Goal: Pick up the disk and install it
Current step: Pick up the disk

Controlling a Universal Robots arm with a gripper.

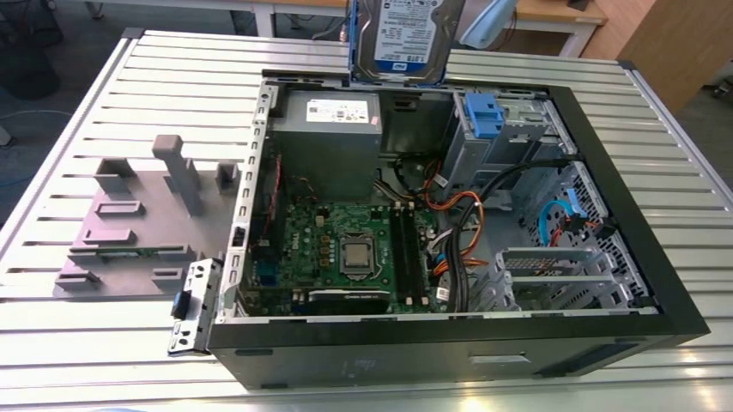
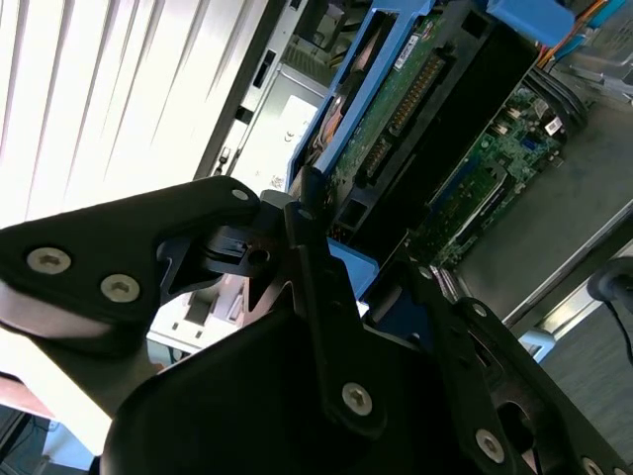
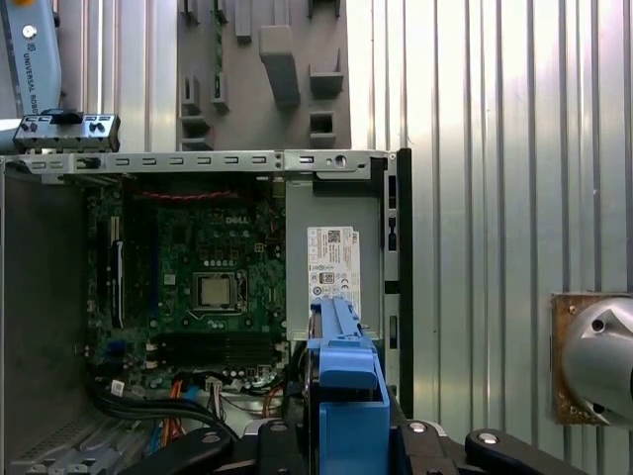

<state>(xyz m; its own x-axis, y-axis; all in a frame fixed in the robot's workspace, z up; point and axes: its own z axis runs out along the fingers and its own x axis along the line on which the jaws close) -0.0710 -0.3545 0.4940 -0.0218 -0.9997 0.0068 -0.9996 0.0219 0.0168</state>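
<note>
While the table [image 1: 81, 112] holds the big open case [image 1: 458, 348], a grey box [image 1: 330, 137], a green board [image 1: 343, 249] and wires [image 1: 456, 204] sit inside the case. The disk [image 1: 403, 34] is up in the air over the grey box. The gripper [image 3: 348, 440] is clamped tight on the disk's blue sides.

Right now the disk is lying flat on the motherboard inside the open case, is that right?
Not quite. The disk is not lying on the motherboard: the gripper holds it upright in the air, above the edge of the open case near the power supply. The exterior view shows this.
</note>
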